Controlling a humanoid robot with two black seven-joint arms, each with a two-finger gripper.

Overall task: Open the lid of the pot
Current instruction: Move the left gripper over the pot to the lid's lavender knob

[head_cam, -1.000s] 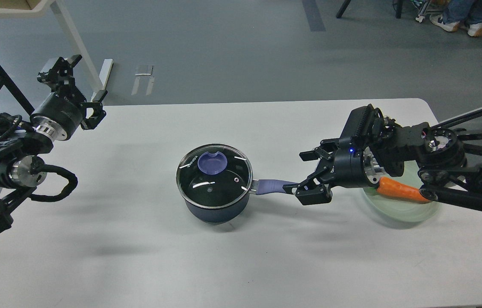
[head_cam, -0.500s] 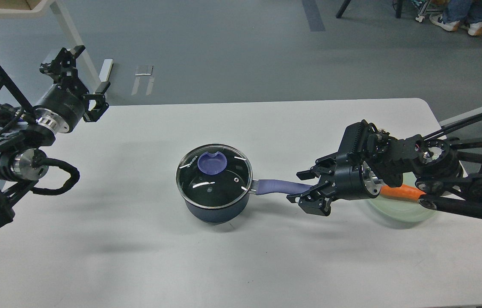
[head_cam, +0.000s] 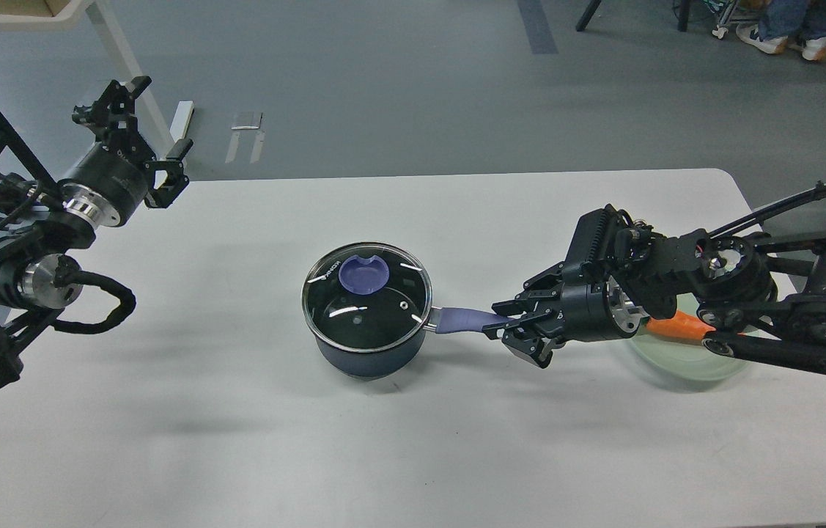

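The dark navy pot [head_cam: 365, 352] stands at the table's middle with the clear glass lid [head_cam: 376, 312] resting on it; the lid's lavender knob [head_cam: 363, 273] sits toward its far side. The pot's lavender handle [head_cam: 460, 320] points right. My right gripper [head_cam: 506, 324] has its two fingers above and below the handle's far end, closed in on it. My left gripper [head_cam: 158, 121] is open and empty, raised over the table's far left corner, well away from the pot.
A pale green glass plate [head_cam: 698, 363] with an orange carrot [head_cam: 676, 323] lies at the right, partly under my right arm. The white table [head_cam: 413, 455] ends close behind my left gripper. A person's feet show far back right.
My right gripper has dropped and moved left onto the handle's end, its fingers narrowing around it. The pot has shifted slightly. My left gripper rose and turned a little.
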